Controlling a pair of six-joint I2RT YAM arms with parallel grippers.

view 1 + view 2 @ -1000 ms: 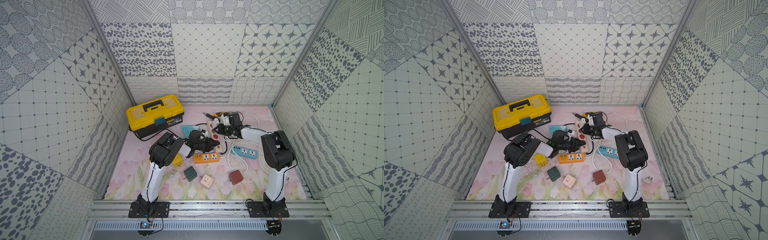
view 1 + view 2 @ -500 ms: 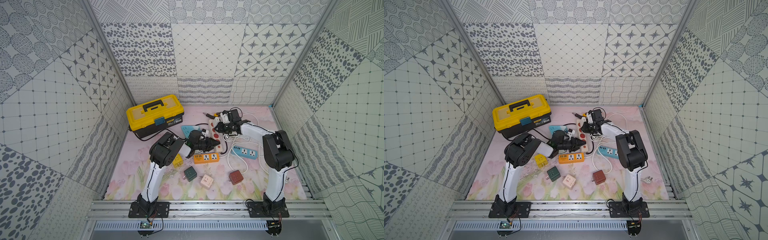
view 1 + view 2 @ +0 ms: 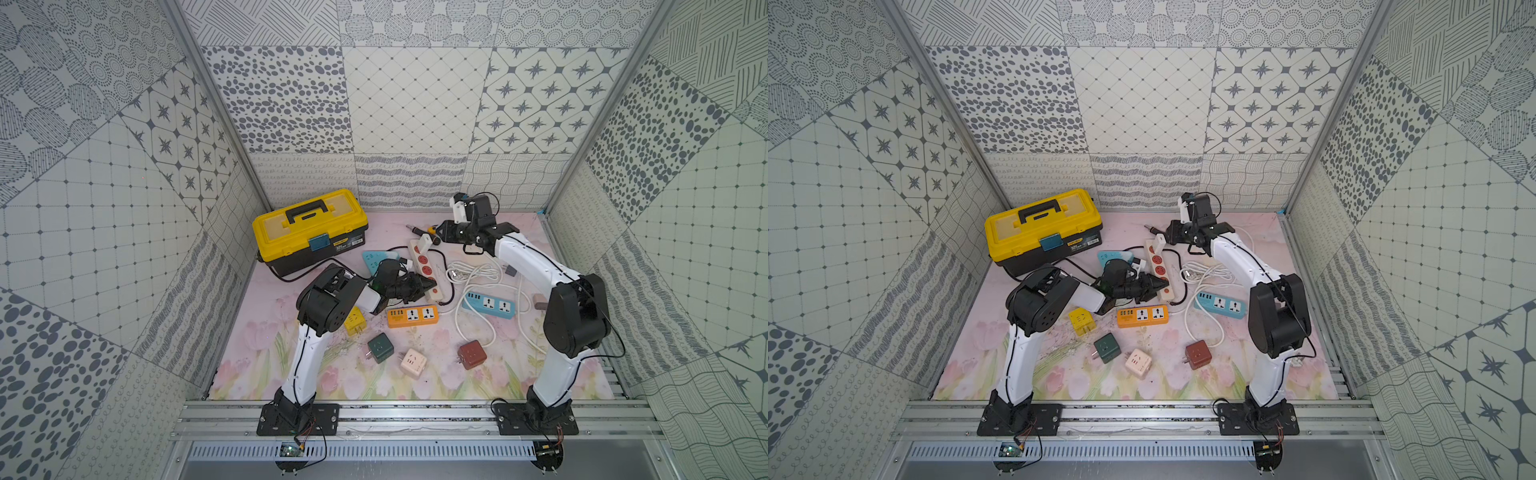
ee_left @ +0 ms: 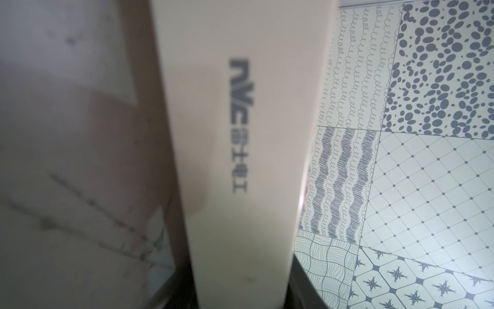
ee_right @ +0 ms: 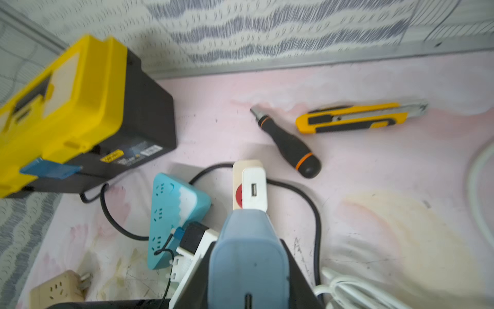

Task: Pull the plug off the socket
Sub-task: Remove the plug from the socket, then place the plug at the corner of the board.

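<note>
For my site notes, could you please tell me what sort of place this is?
Probably a robot test cell: patterned panel walls enclose two arms bolted to an aluminium rail, over a floral mat strewn with power strips and a toolbox.

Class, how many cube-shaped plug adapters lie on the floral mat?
4: yellow cube beside the left arm; green cube, cream cube and red cube in a row nearer the front. Others may hide under the arms.
</note>
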